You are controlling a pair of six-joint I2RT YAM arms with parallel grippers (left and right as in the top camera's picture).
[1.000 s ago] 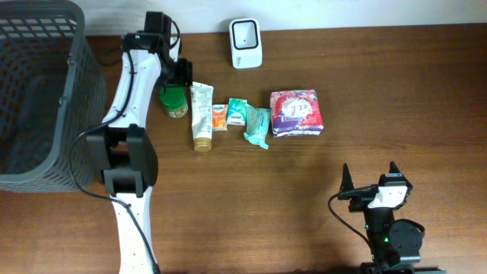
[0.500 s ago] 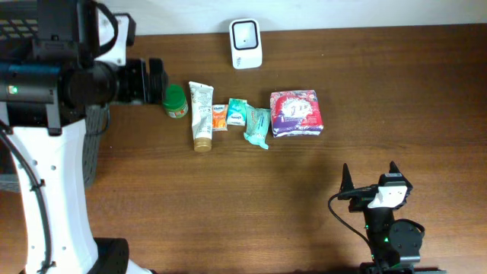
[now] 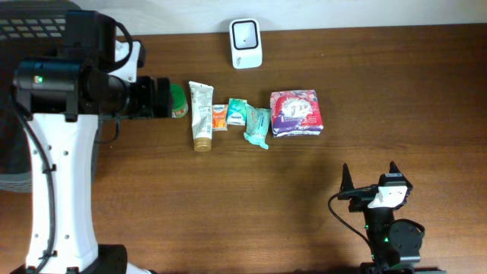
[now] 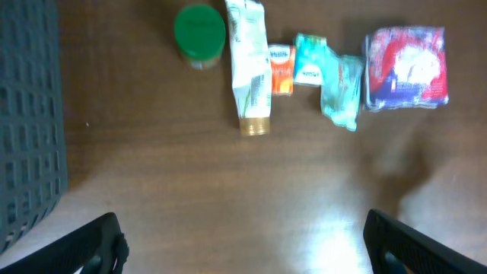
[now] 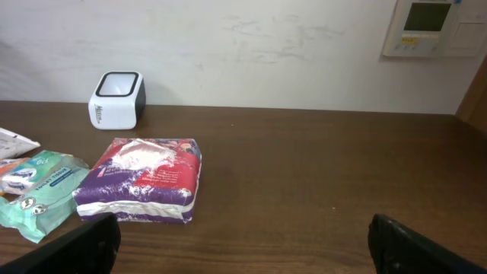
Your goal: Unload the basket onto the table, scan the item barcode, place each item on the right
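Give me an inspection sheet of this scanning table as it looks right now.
Surface: brown wooden table, no spills seen.
Job's things: white scanner by the wall; green-lidded jar, white tube, small packets, purple pack in a row.
Clutter: nothing seen.
Grippers: left gripper and right gripper open, empty.
Cables: black cable below right gripper.
Surroundings: grey basket at left, white wall, wall panel.

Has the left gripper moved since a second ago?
Yes. The left gripper has risen and drawn back from the green-lidded jar toward the basket.
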